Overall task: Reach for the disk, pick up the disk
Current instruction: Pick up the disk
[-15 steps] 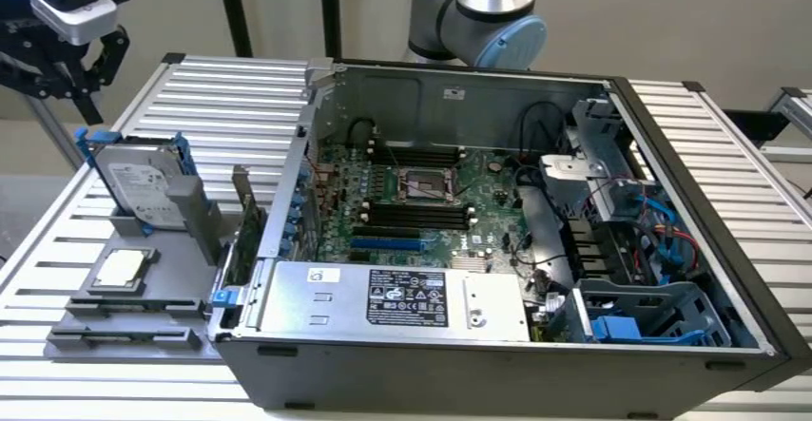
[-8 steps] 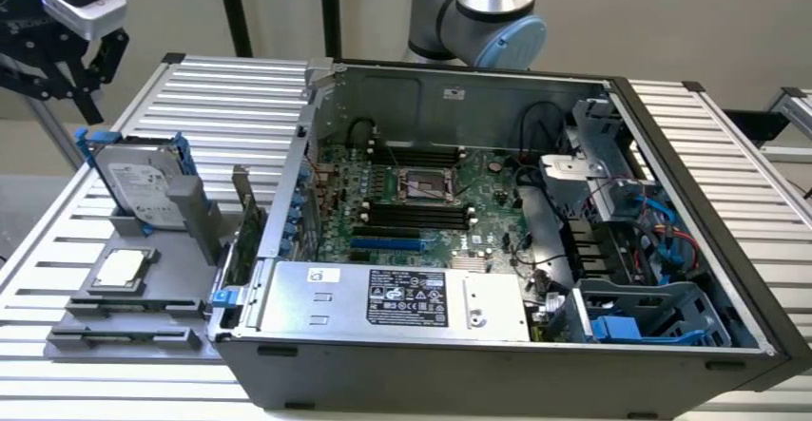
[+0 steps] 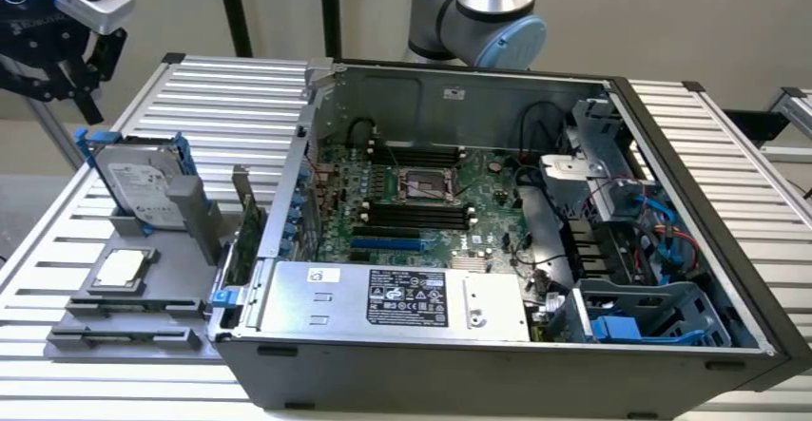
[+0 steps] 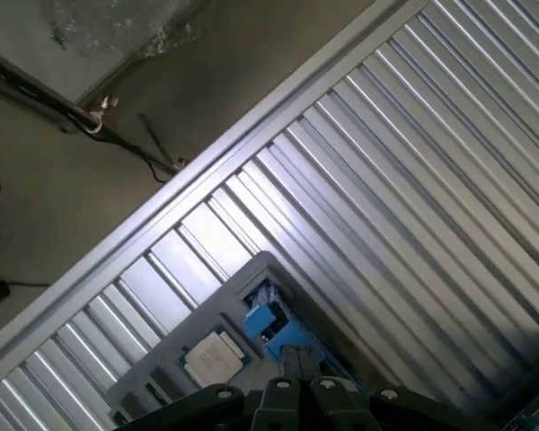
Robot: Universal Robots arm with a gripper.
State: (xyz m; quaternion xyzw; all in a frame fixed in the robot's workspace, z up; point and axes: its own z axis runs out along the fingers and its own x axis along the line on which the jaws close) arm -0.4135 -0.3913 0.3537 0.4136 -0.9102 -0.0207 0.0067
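**Sam:** Where is the tool (image 3: pixel 76 74)?

**Mia:** Up in the air, over the worktop (image 3: pixel 228 88). Its two fingers (image 4: pixel 289 364) are pressed together. Nothing is between them.

**Sam:** And the disk (image 3: pixel 137 181)?

**Mia:** Below the tool, not touching it. It stands on its edge in a grey holder (image 3: pixel 190 217), with blue rails on its sides.

**Sam:** What else is close by?

**Mia:** A little square chip (image 3: pixel 121 269) lies flat on the same holder, just beside the disk. The big open computer case (image 3: pixel 508 345) sits farther from the tool.

The disk (image 3: pixel 137 183) — silver-grey, white-labelled (blue rails) — stands tilted in a holder (image 3: pixel 190 220) at the exterior view's left
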